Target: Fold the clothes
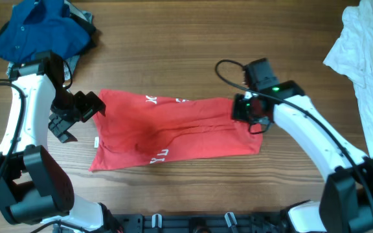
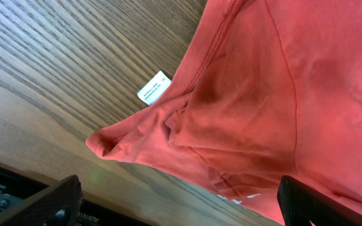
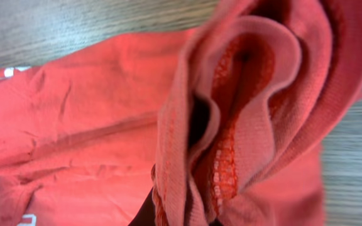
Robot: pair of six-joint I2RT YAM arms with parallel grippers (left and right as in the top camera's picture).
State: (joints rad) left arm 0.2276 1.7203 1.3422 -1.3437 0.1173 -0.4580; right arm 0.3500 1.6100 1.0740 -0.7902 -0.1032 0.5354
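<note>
Near edge: both arm bases, L and R, w/ the red T-shirt (image 1: 173,129) just beyond them, mid wooden table (image 1: 186,52). Shirt lies flat-ish as a long band running L-R, doubled over lengthwise. White lettering (image 1: 159,155) peeks out on the near edge, more shows on the far edge. White neck label (image 2: 154,87) sticks out at the shirt's L end, lying on bare wood. Left gripper (image 1: 78,115) sits over the shirt's far-L corner. Fingers (image 2: 43,201) are spread wide, one each side of the wrist view, nothing between them but shirt and table below. Can't tell if either tip touches the cloth. That corner is bunched into a small rumpled fold w/ seams showing. Right gripper (image 1: 250,111) is at the shirt's R end, fingers pressed together and pinching the red fabric. R wrist cam is filled w/ gathered layers and a stitched hem edge curling up close to the lens, fingers themselves mostly hidden by cloth. Shirt's R end is lifted a bit into the grip, rest lies on the table. Far side: blue collared shirt (image 1: 37,32) crumpled in the far-L corner, atop some darker cloth, well apart from the red one. Long white garment (image 1: 368,58) draped along the far-R edge, running toward the near side, not touching anything else.
</note>
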